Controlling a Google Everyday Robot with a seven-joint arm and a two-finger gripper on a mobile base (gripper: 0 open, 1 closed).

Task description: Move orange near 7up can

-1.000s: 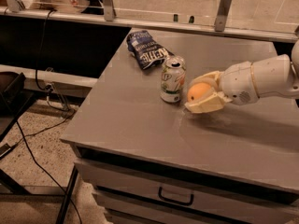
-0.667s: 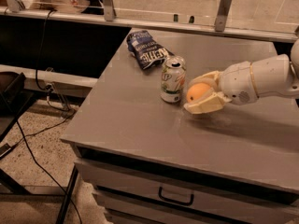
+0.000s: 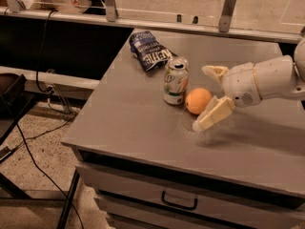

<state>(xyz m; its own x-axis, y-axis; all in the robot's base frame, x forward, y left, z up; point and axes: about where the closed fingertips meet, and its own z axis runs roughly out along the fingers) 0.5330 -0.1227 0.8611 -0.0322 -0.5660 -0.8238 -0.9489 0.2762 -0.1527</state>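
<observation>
The orange (image 3: 198, 100) sits on the grey table top (image 3: 143, 123), just right of the 7up can (image 3: 175, 80), which stands upright. The two are very close, nearly touching. My gripper (image 3: 210, 95) is right of the orange, open, with one cream finger behind and above the fruit and the other in front and below it. The fingers (image 3: 213, 114) are spread wide and hold nothing. The white arm reaches in from the right edge.
A dark blue chip bag (image 3: 150, 50) lies behind the can at the table's back left. A drawer with a handle (image 3: 178, 202) sits under the table top. Cables run over the floor at left. A glass-railed ledge runs along the back.
The gripper was shut on the orange beside the can. Now its fingers have opened and pulled slightly right, leaving the orange resting on the table next to the can.
</observation>
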